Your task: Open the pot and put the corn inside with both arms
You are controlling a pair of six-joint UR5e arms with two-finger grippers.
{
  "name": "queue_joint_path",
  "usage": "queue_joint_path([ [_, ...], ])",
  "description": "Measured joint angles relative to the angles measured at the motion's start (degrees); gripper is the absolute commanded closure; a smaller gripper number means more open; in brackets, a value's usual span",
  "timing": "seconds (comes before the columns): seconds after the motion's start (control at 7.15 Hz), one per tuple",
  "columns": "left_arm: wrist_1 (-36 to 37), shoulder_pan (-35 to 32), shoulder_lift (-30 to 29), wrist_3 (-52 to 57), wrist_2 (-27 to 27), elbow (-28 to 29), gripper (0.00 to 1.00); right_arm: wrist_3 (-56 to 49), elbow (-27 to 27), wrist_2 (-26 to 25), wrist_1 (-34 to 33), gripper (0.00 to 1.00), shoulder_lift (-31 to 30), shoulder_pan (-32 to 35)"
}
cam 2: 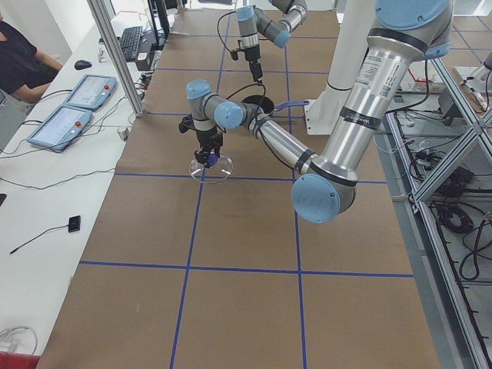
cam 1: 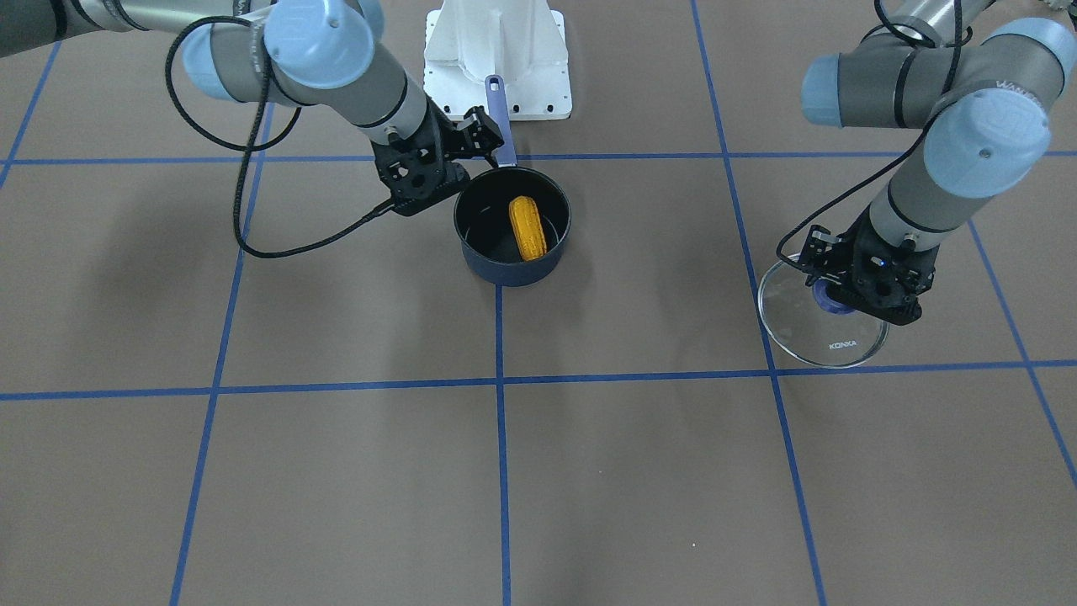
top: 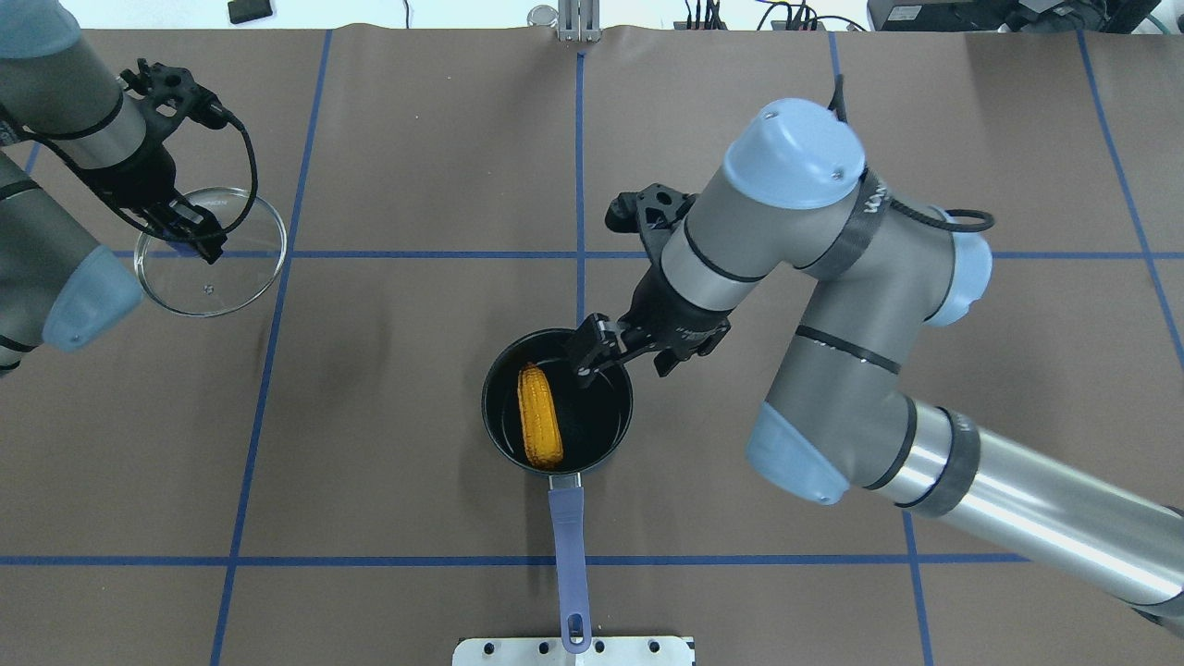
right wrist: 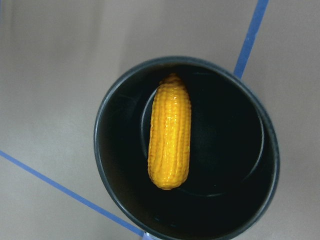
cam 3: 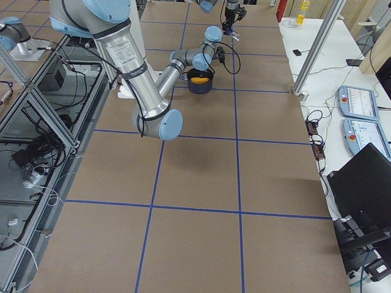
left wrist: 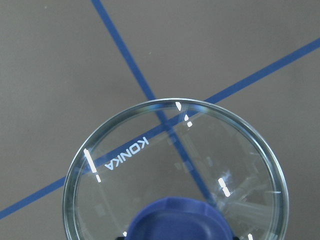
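The dark navy pot [cam 1: 505, 271] stands open near the table's middle, its lavender handle [top: 566, 536] pointing toward my base. The orange-yellow corn [cam 1: 527, 227] lies flat inside it, also in the overhead view [top: 539, 427] and the right wrist view [right wrist: 170, 137]. My right gripper [top: 592, 351] hovers over the pot's rim, open and empty, clear of the corn. My left gripper [top: 190, 231] is shut on the blue knob [left wrist: 175, 222] of the glass lid [cam 1: 833, 341], far off to my left. The lid hangs clear of the table.
My white base plate [cam 1: 496, 59] sits just behind the pot's handle. Blue tape lines [cam 1: 501, 383] grid the brown table. A side bench with tablets [cam 2: 65, 108] and a seated person [cam 2: 19, 61] runs along the far edge.
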Motion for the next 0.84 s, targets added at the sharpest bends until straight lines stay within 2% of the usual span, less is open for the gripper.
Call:
queue_joint_path([
  [0.14,-1.81,-0.14,1.55,0.78,-0.03,0.88,0.28,-0.52,2.77,0.53,-0.55,0.0,-3.84,3.88],
  [0.42,-4.42,-0.2,3.64,1.6,-0.09,2.37,0.28,-2.82,5.02,-0.32,-1.61,0.0,-8.47,10.3],
  [0.56,-4.91,-0.21,4.15,1.71,-0.21,2.79,0.28,-5.4,5.25,-0.96,-1.91,0.0,-10.16,14.31],
  [0.84,-5.73,-0.17,5.25,1.75,-1.02,3.38,0.26,-16.94,3.51,-3.93,-4.31,0.0,-14.87,23.92],
])
